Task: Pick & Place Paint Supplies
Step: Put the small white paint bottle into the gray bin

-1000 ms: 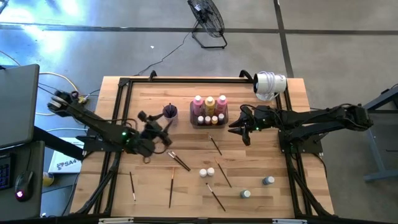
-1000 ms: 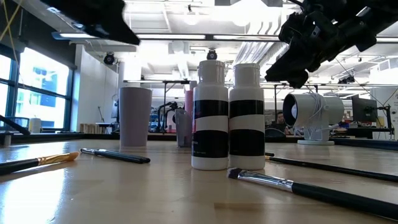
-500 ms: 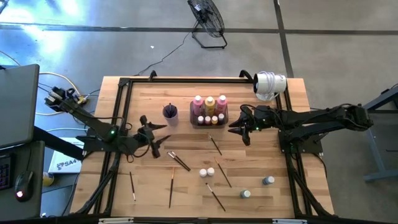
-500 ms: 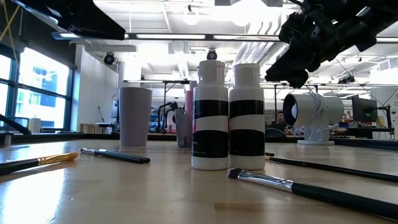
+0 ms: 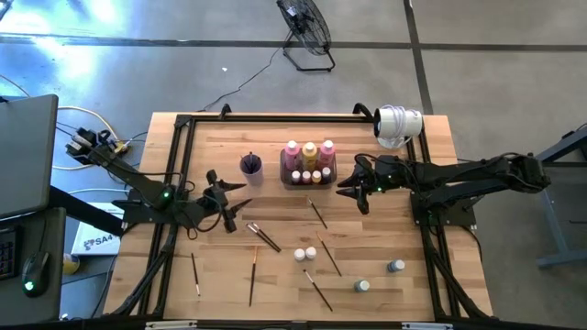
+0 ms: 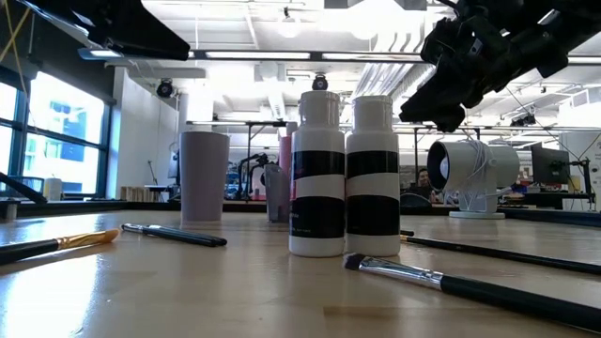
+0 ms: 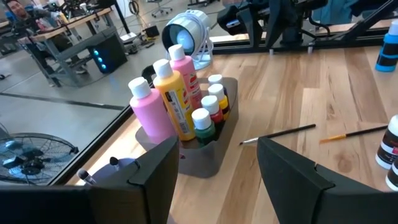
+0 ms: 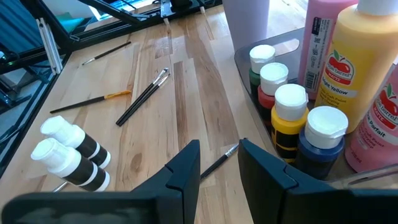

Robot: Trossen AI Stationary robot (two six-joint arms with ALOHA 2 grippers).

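Pink and yellow paint bottles [image 5: 310, 152] stand upright in a tray toward the table's far edge; thin dark-handled paintbrushes [image 5: 264, 237] and white-capped bottles [image 5: 304, 254] lie scattered toward the near edge.

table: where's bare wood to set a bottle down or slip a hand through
Bare wood lies along the table's far edge behind the tray and purple cup, and at the near left corner beside the leftmost brush. Crowded: the near middle, with brushes and the two white-capped bottles, and the tray's sides, flanked by the left tool and right tool.
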